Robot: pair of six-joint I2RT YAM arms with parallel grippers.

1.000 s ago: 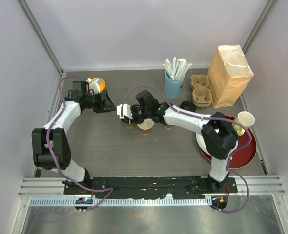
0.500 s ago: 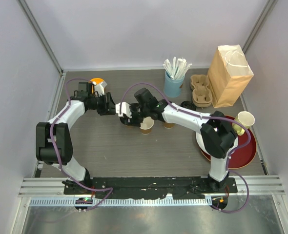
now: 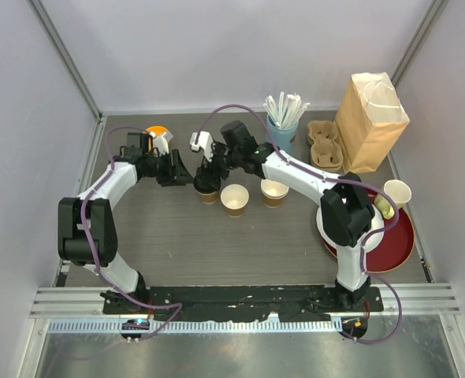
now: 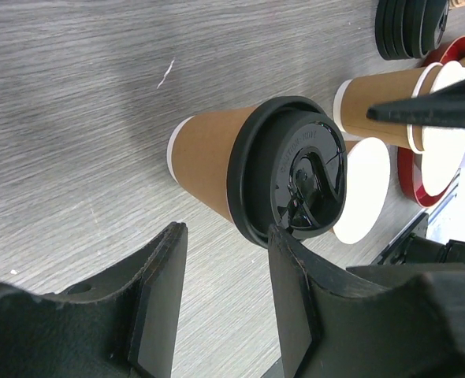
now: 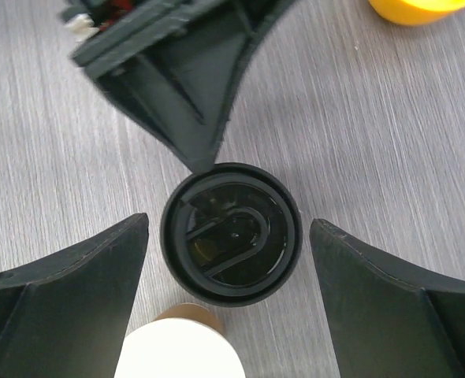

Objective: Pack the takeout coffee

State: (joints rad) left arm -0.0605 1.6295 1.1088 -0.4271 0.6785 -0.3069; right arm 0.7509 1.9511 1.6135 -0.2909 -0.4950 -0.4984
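Mid-table stand one lidded cup [image 3: 206, 189], one open cup [image 3: 234, 199] beside it, and a nested stack of open cups [image 3: 274, 191]. Lidding is the step in hand, I judge. My right claw [image 5: 228, 230] hangs wide open over the lidded cup, touching nothing. My left claw [image 4: 225, 236] is half open, one tip at the lid's rim, gripping nothing. Next I need my right claw back down on the lidded cup, to press its lid on. One carrier [image 3: 323, 146] and one bag [image 3: 370, 118] stand behind.
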